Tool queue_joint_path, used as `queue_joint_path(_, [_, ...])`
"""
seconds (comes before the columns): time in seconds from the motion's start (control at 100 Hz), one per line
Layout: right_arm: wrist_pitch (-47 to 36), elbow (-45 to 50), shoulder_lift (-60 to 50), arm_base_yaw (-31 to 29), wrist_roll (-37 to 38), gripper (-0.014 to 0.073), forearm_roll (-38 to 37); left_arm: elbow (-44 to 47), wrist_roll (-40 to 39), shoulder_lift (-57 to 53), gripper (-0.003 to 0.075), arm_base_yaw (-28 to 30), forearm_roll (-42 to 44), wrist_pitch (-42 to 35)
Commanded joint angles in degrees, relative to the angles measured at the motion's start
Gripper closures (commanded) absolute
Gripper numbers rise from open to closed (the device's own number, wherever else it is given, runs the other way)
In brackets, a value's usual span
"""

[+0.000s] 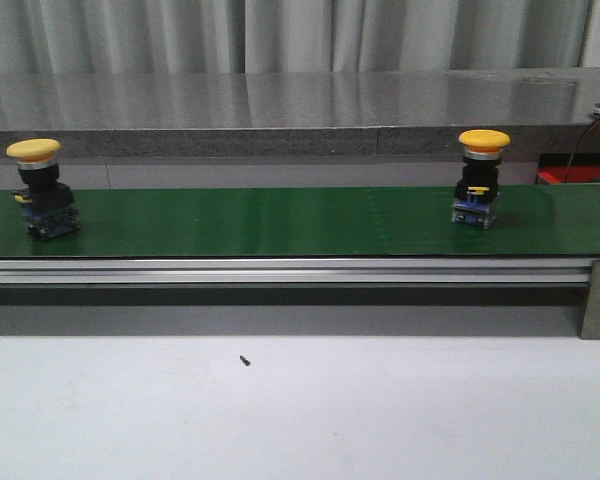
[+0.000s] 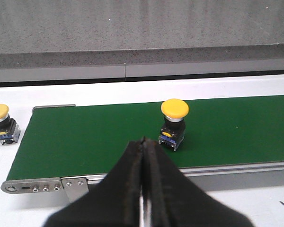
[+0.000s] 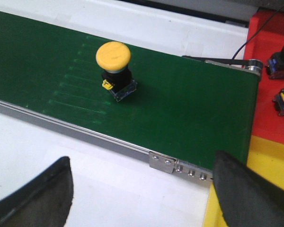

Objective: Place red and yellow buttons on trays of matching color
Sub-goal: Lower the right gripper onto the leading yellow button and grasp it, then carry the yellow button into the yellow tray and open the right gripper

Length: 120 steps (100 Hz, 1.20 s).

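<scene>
two yellow mushroom-cap push buttons with black and blue bases stand upright on the green matte conveyor belt [image 1: 280, 222]: left button [image 1: 40, 187] at the left end, right button [image 1: 480, 178] toward the right end. right gripper [image 3: 142, 189] has its jaws spread wide, released, near side of the belt. left gripper [image 2: 143, 189] has its jaws clenched together on nothing.

judgement: right arm takes the right button; come from above, close on the boxy black base under the cap (the domed cap looks glossy and may slip), then carry it to the yellow flat tray [image 3: 255, 165] just right of the belt end, nearer than the red tray [image 3: 270, 94].

a third yellow button [image 2: 4, 124] sits on the white table [image 1: 300, 410] off the belt's left end.
</scene>
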Motion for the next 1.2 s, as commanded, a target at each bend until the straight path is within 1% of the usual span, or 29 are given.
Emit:
queue_joint_path(0.0, [-2.1, -5.4, 5.5, -0.1, 0.1, -0.0007, 1.5, -1.6, 0.0, 0.1, 0.0740, -0.6, -0.6, -4.6])
queue_joint_path(0.19, [0.6, -13.0, 17.7, -0.1, 0.1, -0.0007, 1.5, -1.5, 0.0, 0.1, 0.0740, -0.6, -0.7, -4.8])
queue_joint_path(0.33, [2.5, -17.4, 23.8, 0.4, 0.1, -0.0006, 1.5, -1.3, 0.0, 0.1, 0.0740, -0.6, -0.7, -4.8])
queue_joint_path(0.53, [2.7, -21.1, 28.9, 1.7, 0.1, -0.0006, 1.5, -1.3, 0.0, 0.1, 0.0740, -0.6, -0.7, -4.8])
queue_joint_path(0.85, [1.0, -24.7, 35.6, 1.7, 0.1, 0.0003, 0.7, -1.3, 0.0, 0.2, 0.0740, -0.6, -0.7, -4.8])
queue_joint_path(0.9, [0.7, -25.2, 36.8, 1.7, 0.1, 0.0027, 0.6, -1.3, 0.0, 0.2, 0.0740, -0.6, -0.7, -4.8])
queue_joint_path(0.97, [0.8, -26.1, 38.3, 1.6, 0.1, 0.0092, 0.6, -1.3, 0.0, 0.2, 0.0740, -0.6, -0.7, -4.8])
queue_joint_path(1.02, [1.3, -26.7, 39.3, 1.6, 0.1, 0.0158, 0.6, -1.3, 0.0, 0.2, 0.0740, -0.6, -0.7, -4.8])
queue_joint_path(1.14, [2.6, -27.0, 40.1, 1.6, 0.1, 0.0363, 0.5, -1.3, 0.0, 0.2, 0.0740, -0.6, -0.7, -4.8])
queue_joint_path(1.19, [3.4, -27.1, 40.1, 1.4, 0.1, 0.0415, 0.5, -1.3, 0.0, 0.2, 0.0740, -0.6, -0.7, -4.8])
